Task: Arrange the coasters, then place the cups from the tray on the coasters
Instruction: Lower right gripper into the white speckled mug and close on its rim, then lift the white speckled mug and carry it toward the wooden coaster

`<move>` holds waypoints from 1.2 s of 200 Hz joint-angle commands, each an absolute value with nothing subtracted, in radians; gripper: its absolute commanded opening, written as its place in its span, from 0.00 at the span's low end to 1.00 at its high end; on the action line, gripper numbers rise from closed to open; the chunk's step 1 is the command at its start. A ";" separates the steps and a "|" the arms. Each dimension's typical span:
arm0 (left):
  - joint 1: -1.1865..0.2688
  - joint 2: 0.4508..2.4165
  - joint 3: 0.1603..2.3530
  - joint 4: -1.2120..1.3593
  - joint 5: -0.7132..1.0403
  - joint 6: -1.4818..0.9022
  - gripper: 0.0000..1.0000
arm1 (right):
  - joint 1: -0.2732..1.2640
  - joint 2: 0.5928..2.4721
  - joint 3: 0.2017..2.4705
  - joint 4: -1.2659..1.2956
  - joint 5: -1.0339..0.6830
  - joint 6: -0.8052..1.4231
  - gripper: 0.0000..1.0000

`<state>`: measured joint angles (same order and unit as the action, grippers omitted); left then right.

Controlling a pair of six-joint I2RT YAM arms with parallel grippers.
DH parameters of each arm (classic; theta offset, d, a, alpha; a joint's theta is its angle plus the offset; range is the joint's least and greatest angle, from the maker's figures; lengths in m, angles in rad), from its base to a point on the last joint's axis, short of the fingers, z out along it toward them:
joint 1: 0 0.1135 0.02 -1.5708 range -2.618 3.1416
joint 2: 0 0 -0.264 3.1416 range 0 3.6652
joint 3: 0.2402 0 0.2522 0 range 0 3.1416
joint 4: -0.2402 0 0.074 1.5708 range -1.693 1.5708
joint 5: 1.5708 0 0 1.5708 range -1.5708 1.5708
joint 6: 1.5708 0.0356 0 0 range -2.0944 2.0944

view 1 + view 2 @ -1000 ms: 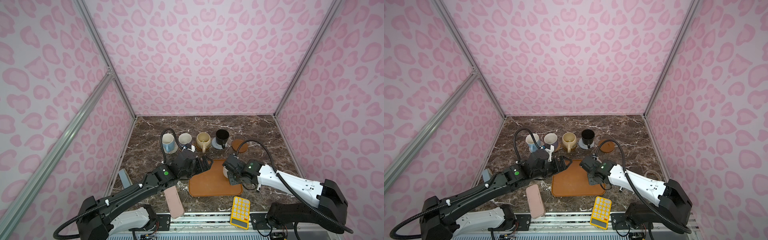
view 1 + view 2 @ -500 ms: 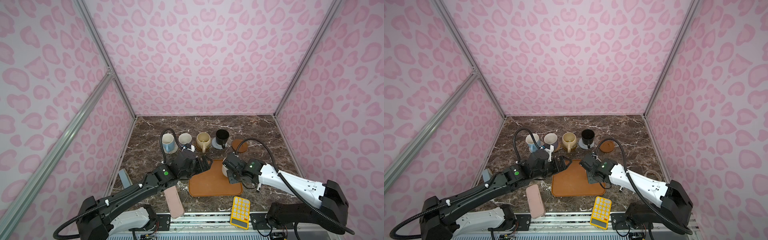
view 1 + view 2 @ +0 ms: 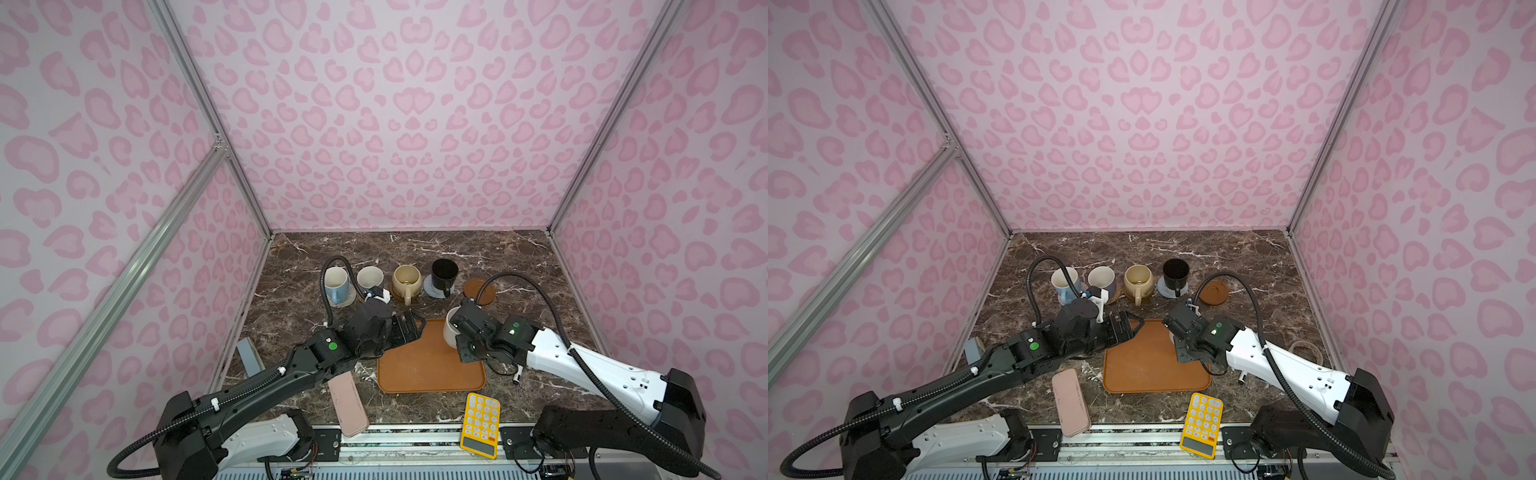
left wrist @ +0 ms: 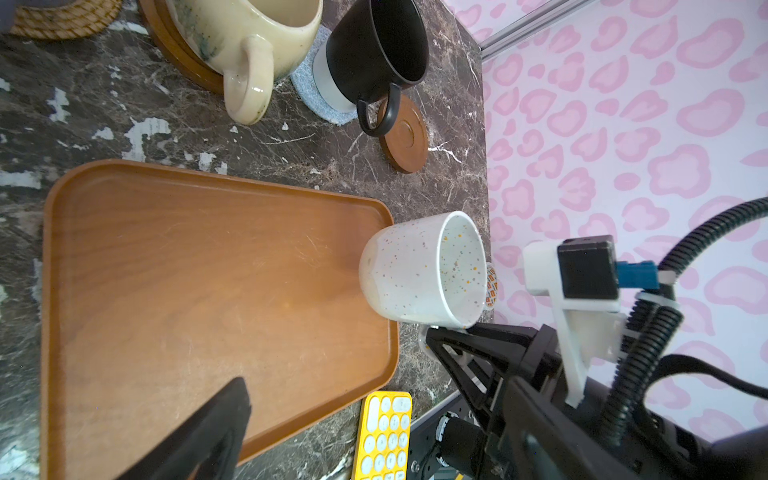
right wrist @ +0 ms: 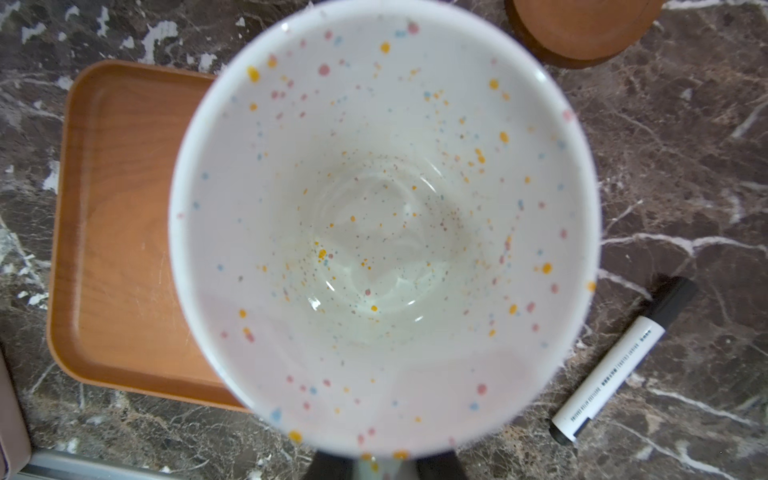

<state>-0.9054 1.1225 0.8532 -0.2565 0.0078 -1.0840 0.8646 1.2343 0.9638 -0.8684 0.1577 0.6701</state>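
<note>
Enclosure: walls papered pale pink with darker pink blotches. The floor is a dark brown marble tabletop (image 3: 415,249) with white veins.

Far row, left to right in both top views:
- light blue handled mug (image 3: 336,284) on a woven off-white coaster (image 3: 347,300)
- lavender mug (image 3: 1102,278) on a woven tan rattan coaster (image 4: 62,18)
- rounded cream-yellow mug (image 3: 406,280) on a smooth brown rimmed coaster (image 4: 174,54)
- black mug (image 3: 444,272) on a woven grey-blue coaster (image 3: 429,289)
- second brown rimmed coaster (image 3: 480,289), bare, at the right end

Centre: orange-brown rectangular tray (image 3: 428,374) with rounded corners and a low rim.

Speckled white mug (image 4: 411,270): glossy white, flecked orange, pink and blue inside and out, empty. It sits at the tray's far right corner. Whether its base touches the tray cannot be told.

Right gripper (image 5: 384,465): clamped on the speckled white mug at its near edge. It grips the handle.

Left gripper (image 3: 408,329): jaws spread, holding nothing, over the tray's far left corner.

Sundries:
- yellow calculator (image 3: 480,424) and pink oblong case (image 3: 347,405) near the front edge
- white marker with a black cap (image 5: 623,361) lying on the marble right of the tray
</note>
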 commanded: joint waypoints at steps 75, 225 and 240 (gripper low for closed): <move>-0.905 1.202 1.011 -0.245 0.023 -0.989 0.97 | 0.657 1.144 0.998 -0.850 0.123 0.551 0.00; -0.810 1.433 1.317 -0.338 0.113 -0.911 0.97 | 0.243 1.285 1.149 -0.796 -0.029 0.349 0.00; -0.804 1.465 1.374 -0.356 0.125 -0.897 0.97 | 0.229 1.315 1.159 -0.777 -0.034 0.343 0.00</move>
